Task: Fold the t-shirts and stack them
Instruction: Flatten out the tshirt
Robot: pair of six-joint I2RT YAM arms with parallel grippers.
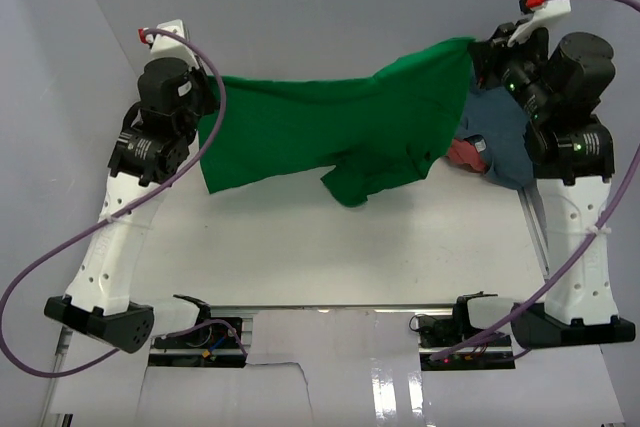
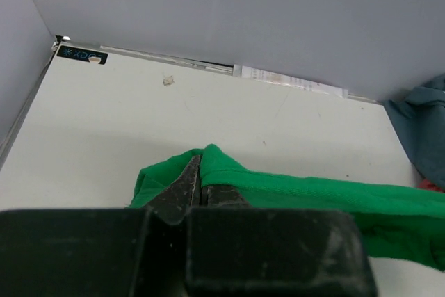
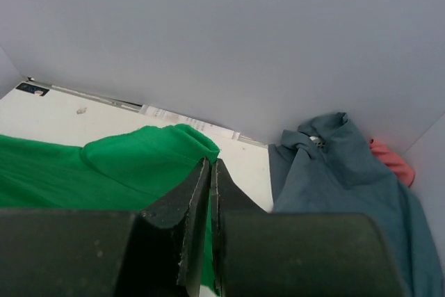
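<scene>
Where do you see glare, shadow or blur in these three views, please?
Top view: even light, glare on the glossy near strip, faint shadow under the green shirt. Left wrist view: the left end effector is dark, its housing blurred, the table sharp. Right wrist view: likewise for the right end effector.

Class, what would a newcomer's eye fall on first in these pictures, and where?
A bright green t-shirt stretches across the far side of the table, pinched at its ends by the left gripper and the right gripper. At the far right, a crumpled blue-grey shirt half hides a coral red shirt.
</scene>
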